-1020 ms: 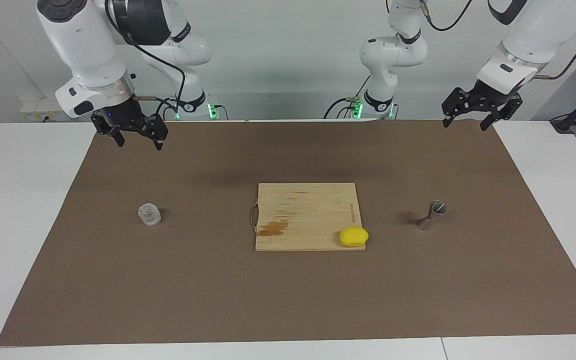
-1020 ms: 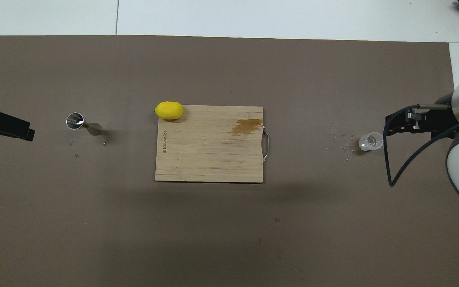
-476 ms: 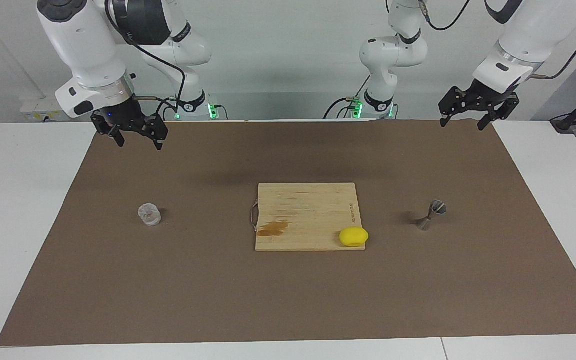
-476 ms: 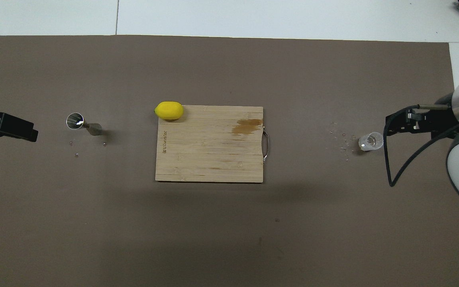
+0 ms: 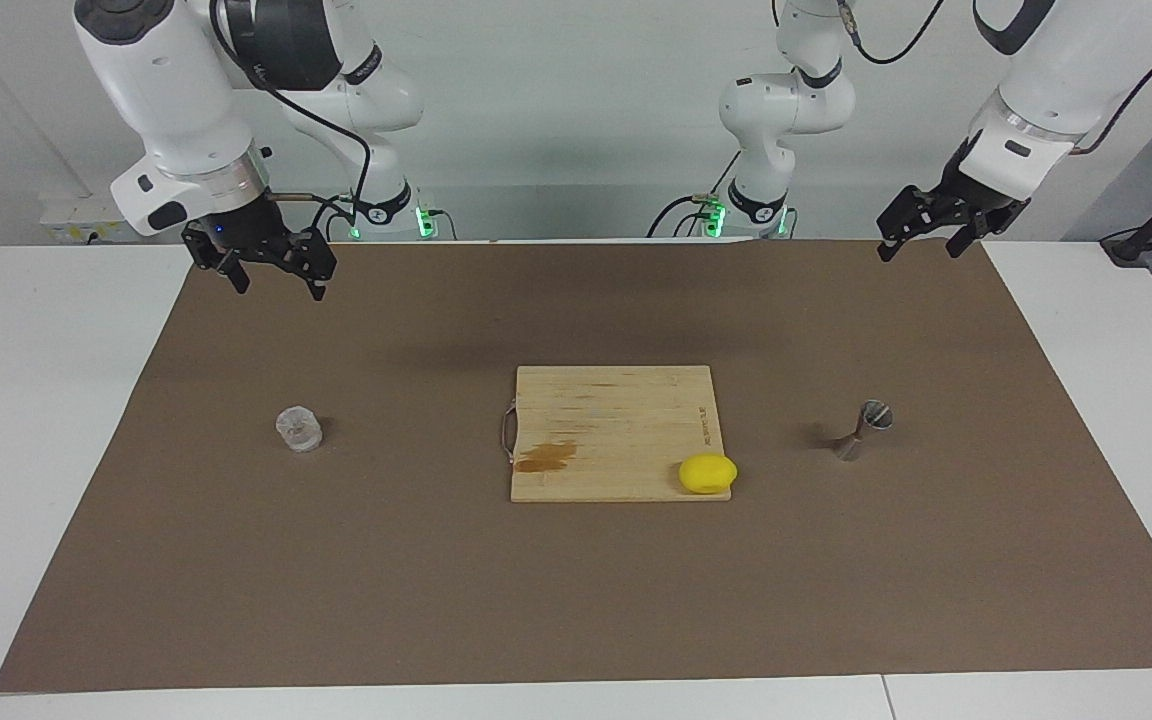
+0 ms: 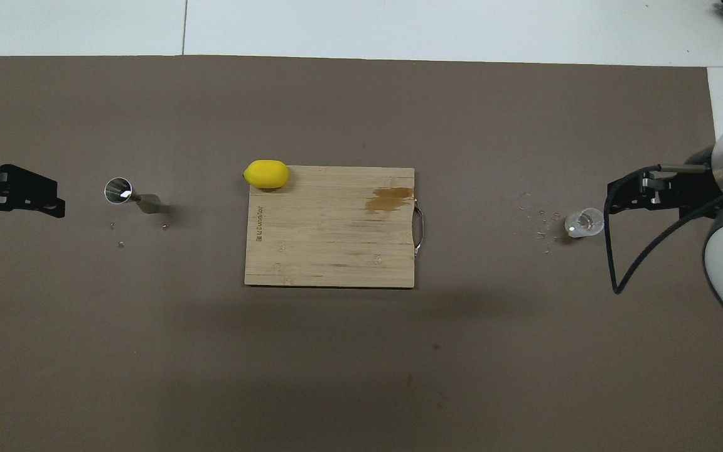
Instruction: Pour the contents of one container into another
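Note:
The clear glass cup (image 5: 298, 428) stands upright on the brown mat toward the right arm's end of the table; it also shows in the overhead view (image 6: 583, 223). The steel jigger (image 5: 864, 428) stands upright toward the left arm's end, also seen from overhead (image 6: 131, 194). My right gripper (image 5: 278, 290) is open and empty, raised over the mat, well apart from the cup; overhead (image 6: 614, 199) it shows beside the cup. My left gripper (image 5: 919, 250) is open and empty, raised over the mat; overhead (image 6: 54, 204) it shows beside the jigger.
A wooden cutting board (image 5: 616, 420) with a stain and a metal handle lies mid-mat. A yellow lemon (image 5: 707, 473) sits at its corner farthest from the robots, toward the left arm's end. Small clear specks (image 6: 121, 243) lie on the mat by the cup (image 6: 540, 221) and jigger.
My left gripper has turned at the wrist and shifted slightly toward the middle of the table. The right arm, cup and jigger have not moved.

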{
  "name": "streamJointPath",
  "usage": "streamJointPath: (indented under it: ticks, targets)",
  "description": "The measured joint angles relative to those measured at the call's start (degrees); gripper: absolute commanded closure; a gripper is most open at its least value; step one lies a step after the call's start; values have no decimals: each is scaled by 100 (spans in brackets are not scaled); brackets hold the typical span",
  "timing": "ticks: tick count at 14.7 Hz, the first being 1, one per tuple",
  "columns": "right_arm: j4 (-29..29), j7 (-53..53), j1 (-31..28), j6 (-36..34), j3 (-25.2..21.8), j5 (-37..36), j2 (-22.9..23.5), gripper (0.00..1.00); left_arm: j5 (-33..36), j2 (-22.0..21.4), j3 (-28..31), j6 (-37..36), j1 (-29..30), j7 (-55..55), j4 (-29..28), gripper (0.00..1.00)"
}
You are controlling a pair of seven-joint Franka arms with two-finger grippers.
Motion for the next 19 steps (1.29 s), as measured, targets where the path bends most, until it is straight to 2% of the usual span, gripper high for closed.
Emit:
streamJointPath:
  ticks: [5,9,13,19]
  targets:
    - [0,0,0,0,0,0,0,0,-497,622,83,45,464,-1416,-30,0]
    - [0,0,0,0,0,0,0,0,-1311,1025,101,775,962,-2809,-150,0]
    - [0,0,0,0,0,0,0,0,-2365,1054,111,1353,1438,-3876,-754,0]
    - [0,0,0,0,0,0,0,0,-3799,922,118,1663,1919,-4554,-1917,0]
